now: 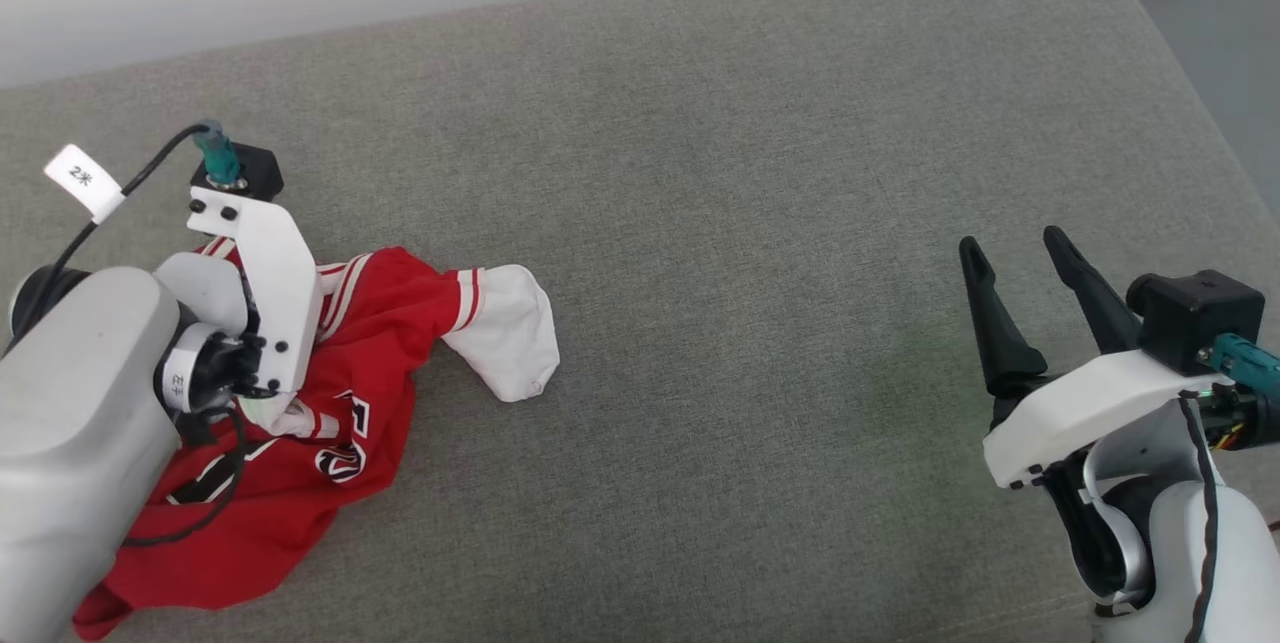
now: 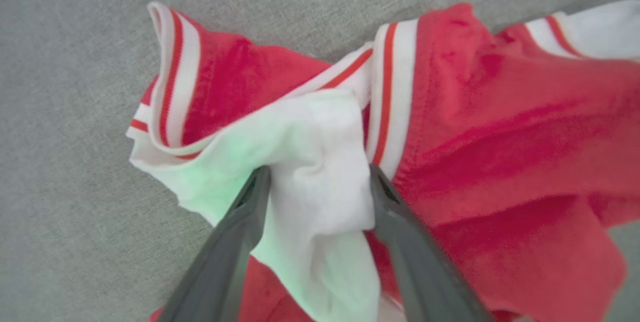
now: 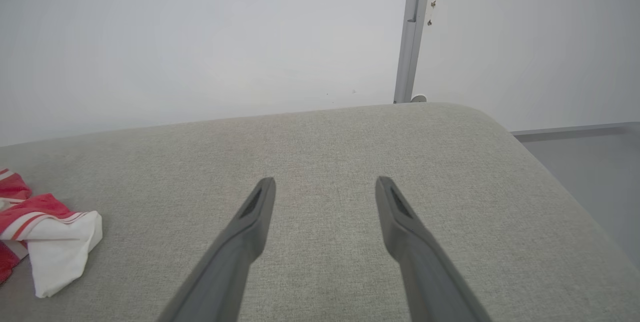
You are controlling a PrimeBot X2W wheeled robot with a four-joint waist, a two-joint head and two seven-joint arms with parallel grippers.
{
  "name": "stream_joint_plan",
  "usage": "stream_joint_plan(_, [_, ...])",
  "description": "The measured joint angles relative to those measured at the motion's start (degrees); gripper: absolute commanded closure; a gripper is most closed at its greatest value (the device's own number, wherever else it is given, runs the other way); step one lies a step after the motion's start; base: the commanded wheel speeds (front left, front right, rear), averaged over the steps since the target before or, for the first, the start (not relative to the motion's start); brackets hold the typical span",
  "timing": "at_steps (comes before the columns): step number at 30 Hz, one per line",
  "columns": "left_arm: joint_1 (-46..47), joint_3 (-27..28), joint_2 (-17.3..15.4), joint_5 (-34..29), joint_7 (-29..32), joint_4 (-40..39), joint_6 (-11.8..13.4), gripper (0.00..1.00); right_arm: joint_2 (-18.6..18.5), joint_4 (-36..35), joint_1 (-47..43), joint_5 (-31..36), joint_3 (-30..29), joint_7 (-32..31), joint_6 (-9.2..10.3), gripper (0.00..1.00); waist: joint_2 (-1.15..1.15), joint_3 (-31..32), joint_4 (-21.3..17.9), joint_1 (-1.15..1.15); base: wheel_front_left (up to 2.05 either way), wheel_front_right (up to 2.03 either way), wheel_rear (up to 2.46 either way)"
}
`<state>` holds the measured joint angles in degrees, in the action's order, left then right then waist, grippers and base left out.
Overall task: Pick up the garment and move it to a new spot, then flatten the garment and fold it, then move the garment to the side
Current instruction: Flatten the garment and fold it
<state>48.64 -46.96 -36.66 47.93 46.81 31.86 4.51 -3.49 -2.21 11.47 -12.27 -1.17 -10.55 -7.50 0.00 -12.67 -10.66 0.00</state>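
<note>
Left gripper jaws wide, straddling a white sleeve fold of the crumpled red sports shirt directly beneath it. Right gripper wide, empty, shirt well to its left. Judged: flattening pending; next needs both grippers on shirt edges

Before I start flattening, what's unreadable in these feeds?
- Head view: the left arm covers the shirt's left side and part of its print; the bottom edge cuts off its lower end.
- Left wrist view: blurred; unclear whether the open left claw touches the white cloth between its fingers.
- Right wrist view: the left edge cuts off the shirt.
</note>
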Motion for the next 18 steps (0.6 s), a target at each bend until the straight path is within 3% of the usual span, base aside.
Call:
stream_joint_plan(6, [0.73, 1.55, 0.42, 1.58, -0.52, 1.71, -0.37, 1.00, -0.11, -0.07, -0.13, -0.04, -0.60, -0.01, 0.00, 0.00, 0.00, 0.15, 0.07, 0.00, 0.00, 0.00, 0.00])
stream_joint_plan(11, [1.10, 4.71, -0.19, 3.86, -2.32, 0.11, 1.20, 1.00, -0.10, -0.48, -0.39, -0.03, -1.10, -0.13, 0.00, 0.00, 0.00, 0.37, 0.95, 0.00, 0.00, 0.00, 0.00])
stream_joint_plan(18, [-1.19, 9.25, -4.33, 6.68, -5.00, -3.20, 4.13, 1.00, -0.07, -0.86, -0.58, 0.13, -1.41, -0.53, 0.00, 0.00, 0.00, 0.51, 2.33, 0.00, 0.00, 0.00, 0.00])
